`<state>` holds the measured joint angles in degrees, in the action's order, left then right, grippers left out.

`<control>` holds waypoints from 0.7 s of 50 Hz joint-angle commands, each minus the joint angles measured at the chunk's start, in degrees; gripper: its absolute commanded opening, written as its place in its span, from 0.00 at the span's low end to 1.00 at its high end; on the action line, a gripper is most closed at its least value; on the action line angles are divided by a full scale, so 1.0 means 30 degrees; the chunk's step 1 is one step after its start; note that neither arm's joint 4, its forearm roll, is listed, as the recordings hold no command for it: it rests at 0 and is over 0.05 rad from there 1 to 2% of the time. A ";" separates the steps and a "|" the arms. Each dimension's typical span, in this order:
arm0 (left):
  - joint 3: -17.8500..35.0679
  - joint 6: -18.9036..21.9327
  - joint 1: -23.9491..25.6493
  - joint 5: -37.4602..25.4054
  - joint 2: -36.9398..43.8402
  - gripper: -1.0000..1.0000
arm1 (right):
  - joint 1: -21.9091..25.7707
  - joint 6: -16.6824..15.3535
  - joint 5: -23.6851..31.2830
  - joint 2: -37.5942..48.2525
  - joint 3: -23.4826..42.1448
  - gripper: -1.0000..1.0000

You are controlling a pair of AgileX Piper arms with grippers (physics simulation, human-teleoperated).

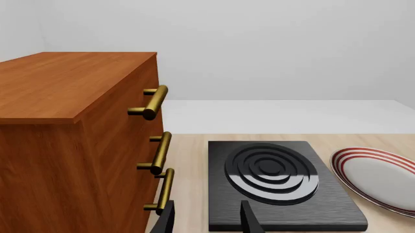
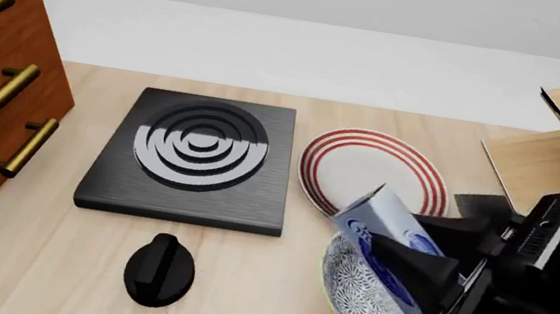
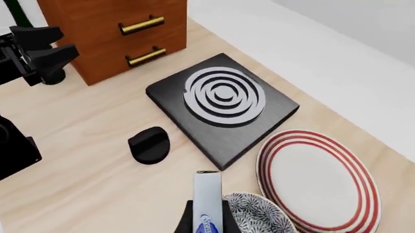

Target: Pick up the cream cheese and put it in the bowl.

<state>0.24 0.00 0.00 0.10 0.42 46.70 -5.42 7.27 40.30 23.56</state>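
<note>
Cream cheese [image 2: 387, 223] sits pinched in the right claw [image 2: 414, 264], tilted above the bowl [image 2: 360, 306]; next comes lowering and letting go.

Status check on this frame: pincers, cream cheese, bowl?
Right pincer shut on cream cheese, held tilted above bowl. Left pincer open, idle near cabinet. Nothing in the way.

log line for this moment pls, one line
phase: placing | right gripper: shut on cream cheese, tilted above bowl | left gripper: open, idle by drawers | cheese not released
</note>
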 commanded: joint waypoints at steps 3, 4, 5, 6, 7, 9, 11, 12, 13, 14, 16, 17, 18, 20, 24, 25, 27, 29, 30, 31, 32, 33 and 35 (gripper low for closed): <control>0.0000 0.0000 0.0000 0.0000 0.0000 1.00 | -0.1381 0.0758 -0.1462 0.0170 -0.1062 0.00; 0.0000 0.0000 0.0000 0.0000 0.0000 1.00 | -0.1500 0.0783 -0.1849 0.0476 -0.1227 0.00; 0.0000 0.0000 0.0000 0.0000 0.0000 1.00 | -0.1500 0.0783 -0.1863 0.0486 -0.1231 0.00; 0.0000 0.0000 0.0000 0.0000 0.0000 1.00 | -0.1614 0.0818 -0.2055 0.0634 -0.1284 0.00; 0.0000 0.0000 0.0000 0.0000 0.0000 1.00 | -0.1679 0.0842 -0.2287 0.0829 -0.1361 0.00; 0.0000 0.0000 0.0000 0.0000 0.0000 1.00 | -0.1911 0.0950 -0.2778 0.1174 -0.1532 0.00; 0.0000 0.0000 0.0000 0.0000 0.0000 1.00 | -0.2211 0.1039 -0.3317 0.1571 -0.1752 0.00; 0.0000 0.0000 0.0000 0.0000 0.0000 1.00 | -0.2228 0.1061 -0.3493 0.1733 -0.1823 0.00; 0.0000 0.0000 0.0000 0.0000 0.0000 1.00 | -0.2276 0.1109 -0.3741 0.1926 -0.1929 0.00; 0.0000 0.0000 0.0000 0.0000 0.0000 1.00 | -0.2421 0.1096 -0.4053 0.2174 -0.2058 0.00; 0.0000 0.0000 0.0000 0.0000 0.0000 1.00 | -0.2552 0.1176 -0.4511 0.2554 -0.2247 0.00; 0.0000 0.0000 0.0000 0.0000 0.0000 1.00 | -0.2624 0.1201 -0.4655 0.2657 -0.2309 0.00; 0.0000 0.0000 0.0000 0.0000 0.0000 1.00 | -0.2684 0.1238 -0.4937 0.2896 -0.2430 0.00; 0.0000 0.0000 0.0000 0.0000 0.0000 1.00 | -0.2781 0.1231 -0.5072 0.3013 -0.2487 0.00; 0.0000 0.0000 0.0000 0.0000 0.0000 1.00 | -0.3081 0.1207 -0.5603 0.3462 -0.2729 0.00; 0.0000 0.0000 0.0000 0.0000 0.0000 1.00 | -0.3114 0.1222 -0.5640 0.3486 -0.2749 0.00; 0.0000 0.0000 0.0000 0.0000 0.0000 1.00 | -0.3367 0.1120 -0.5950 0.3805 -0.2872 0.00; 0.0000 0.0000 0.0000 0.0000 0.0000 1.00 | -0.3497 0.1140 -0.6127 0.3938 -0.2952 0.00; 0.0000 0.0000 0.0000 0.0000 0.0000 1.00 | -0.3517 0.1110 -0.6188 0.3999 -0.2981 0.00; 0.0000 0.0000 0.0000 0.0000 0.0000 1.00 | -0.3517 0.1110 -0.6191 0.4002 -0.2981 0.00; 0.0000 0.0000 0.0000 0.0000 0.0000 1.00 | -0.3600 0.1092 -0.6269 0.4061 -0.3016 0.00; 0.0000 0.0000 0.0000 0.0000 0.0000 1.00 | -0.3625 0.1110 -0.6306 0.4088 -0.3027 0.00; 0.0000 0.0000 0.0000 0.0000 0.0000 1.00 | -0.3741 0.1058 -0.6509 0.4291 -0.3087 0.00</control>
<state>0.24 0.00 0.00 0.10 0.42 37.30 -2.73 -9.07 50.77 15.22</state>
